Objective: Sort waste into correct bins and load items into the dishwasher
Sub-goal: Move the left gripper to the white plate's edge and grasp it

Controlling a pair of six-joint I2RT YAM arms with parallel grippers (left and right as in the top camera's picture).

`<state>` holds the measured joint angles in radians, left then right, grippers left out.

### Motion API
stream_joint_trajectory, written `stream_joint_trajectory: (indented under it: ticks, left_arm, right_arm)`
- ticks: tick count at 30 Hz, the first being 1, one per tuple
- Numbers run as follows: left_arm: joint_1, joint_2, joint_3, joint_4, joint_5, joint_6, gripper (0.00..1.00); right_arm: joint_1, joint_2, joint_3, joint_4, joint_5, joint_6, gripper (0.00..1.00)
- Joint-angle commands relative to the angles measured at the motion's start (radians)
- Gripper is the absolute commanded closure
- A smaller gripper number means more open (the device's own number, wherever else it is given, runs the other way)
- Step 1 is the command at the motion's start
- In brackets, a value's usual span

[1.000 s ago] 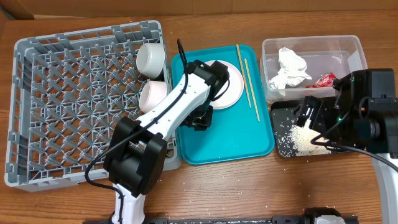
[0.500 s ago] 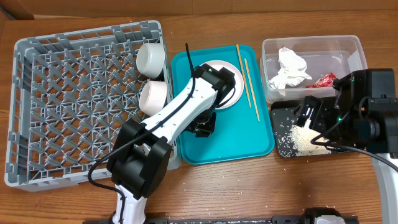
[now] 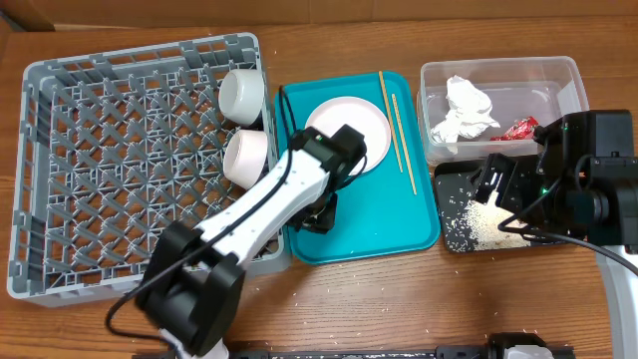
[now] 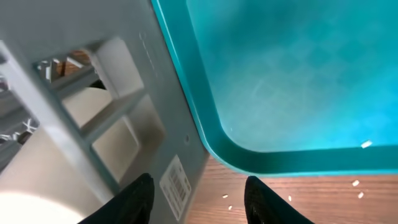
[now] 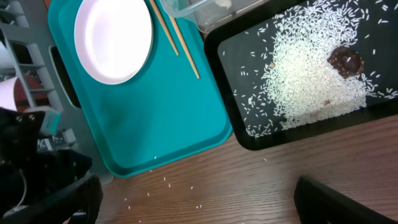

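Observation:
The pale plate [image 3: 349,132] and wooden chopsticks [image 3: 397,130] lie on the teal tray [image 3: 379,224]. Two white bowls [image 3: 241,92] [image 3: 246,155] sit at the right edge of the grey dish rack [image 3: 120,170]. I cannot see the small cup. The clear tub [image 3: 558,95] holds the napkin [image 3: 464,108] and red wrapper [image 3: 520,129]. The black tray [image 3: 451,179] holds rice [image 5: 298,68] and the brown scrap [image 5: 346,59]. My left gripper [image 3: 319,214] [image 4: 199,199] is open and empty over the tray's front left corner, beside the rack wall [image 4: 124,81]. My right gripper [image 5: 196,199] is open and empty, high above the table.
Loose rice grains [image 5: 186,186] lie on the wooden table in front of the teal tray. The right wrist view also shows the plate [image 5: 113,34], the chopsticks [image 5: 177,37] and the black tray [image 5: 242,46]. The right arm [image 3: 588,179] hangs over the black tray.
My left arm has drawn back from over the plate toward the tray's front left corner, and the plate is now only partly covered. The right arm has not moved.

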<state>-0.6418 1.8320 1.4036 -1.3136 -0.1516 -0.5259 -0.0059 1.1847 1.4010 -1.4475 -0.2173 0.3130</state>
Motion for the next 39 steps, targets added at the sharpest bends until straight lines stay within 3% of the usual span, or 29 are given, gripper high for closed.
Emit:
stream_joint_trajectory:
  ticks: [1,39]
  left_arm:
    - [0.008,-0.048,-0.058,0.010,-0.005,-0.020,0.50]
    - [0.006,-0.110,-0.123,0.005,-0.042,-0.013,0.54]
  right_arm:
    - [0.000,-0.005,0.019,0.005,0.007,-0.003,0.00]
    - [0.000,-0.005,0.019,0.005,0.007,-0.003,0.00]
